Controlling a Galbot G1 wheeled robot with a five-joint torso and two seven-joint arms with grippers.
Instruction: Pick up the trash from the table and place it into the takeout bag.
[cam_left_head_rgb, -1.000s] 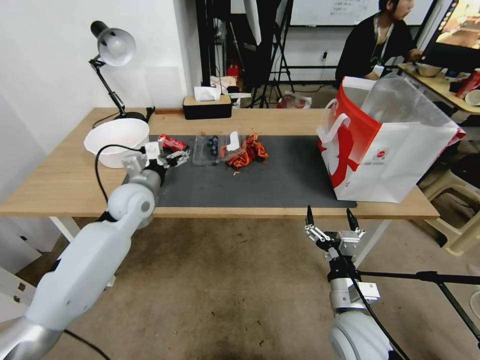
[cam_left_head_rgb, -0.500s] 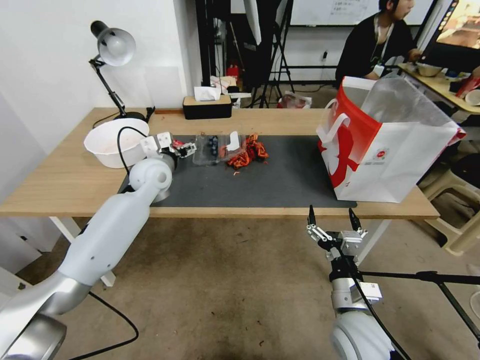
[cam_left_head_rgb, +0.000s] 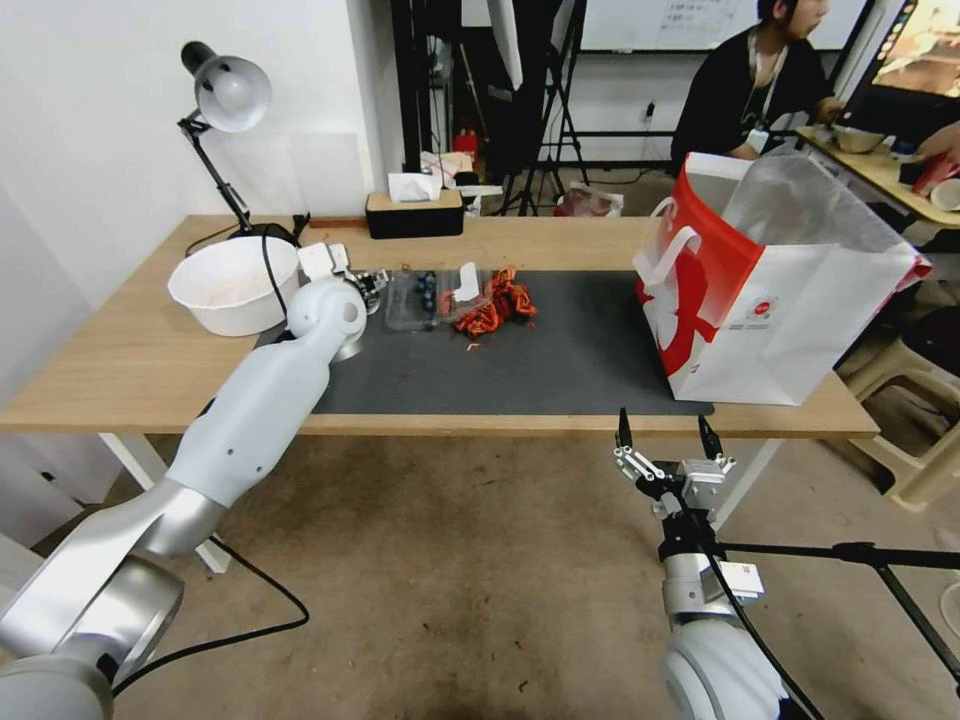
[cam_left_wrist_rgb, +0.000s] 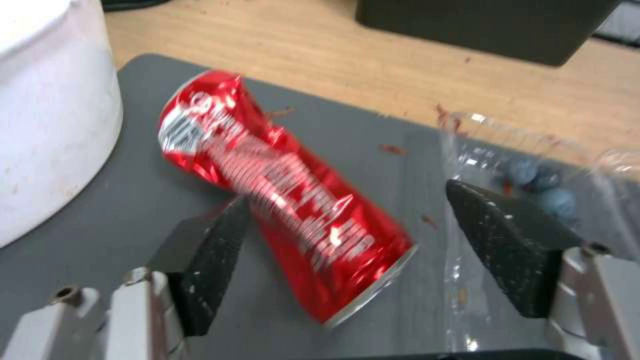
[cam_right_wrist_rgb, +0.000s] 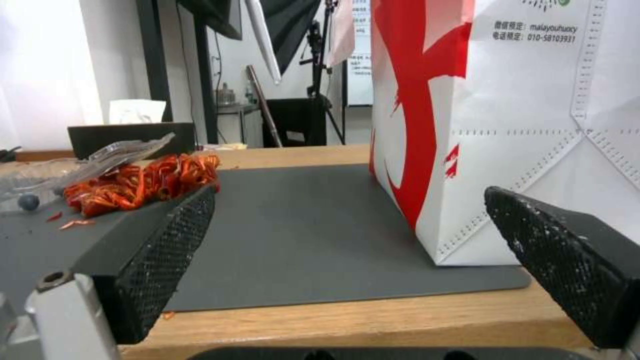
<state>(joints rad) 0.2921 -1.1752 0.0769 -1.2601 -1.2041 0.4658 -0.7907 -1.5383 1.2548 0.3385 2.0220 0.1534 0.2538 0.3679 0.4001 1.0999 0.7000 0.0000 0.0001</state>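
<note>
A crushed red can (cam_left_wrist_rgb: 280, 200) lies on its side on the dark grey mat (cam_left_head_rgb: 560, 360) of the table (cam_left_head_rgb: 130, 370). My left gripper (cam_left_wrist_rgb: 353, 240) is open and straddles the can, one finger on each side; in the head view this gripper (cam_left_head_rgb: 372, 287) sits at the mat's far left corner. More trash lies beside it: a clear plastic box (cam_left_head_rgb: 425, 297) with dark berries and a heap of orange-red shreds (cam_left_head_rgb: 495, 305). The takeout bag (cam_left_head_rgb: 770, 290) stands open at the right end. My right gripper (cam_left_head_rgb: 668, 445) is held open just in front of the table's front edge.
A white bowl (cam_left_head_rgb: 232, 283) sits just left of the can, close to my left gripper. A desk lamp (cam_left_head_rgb: 225, 95) and a black tissue box (cam_left_head_rgb: 414, 213) stand along the far edge. The mat between the shreds and the bag (cam_right_wrist_rgb: 520, 125) is bare.
My left arm has stretched farther over the table, carrying the open gripper up to the can, which the arm now covers in the head view. The right arm has stayed put.
</note>
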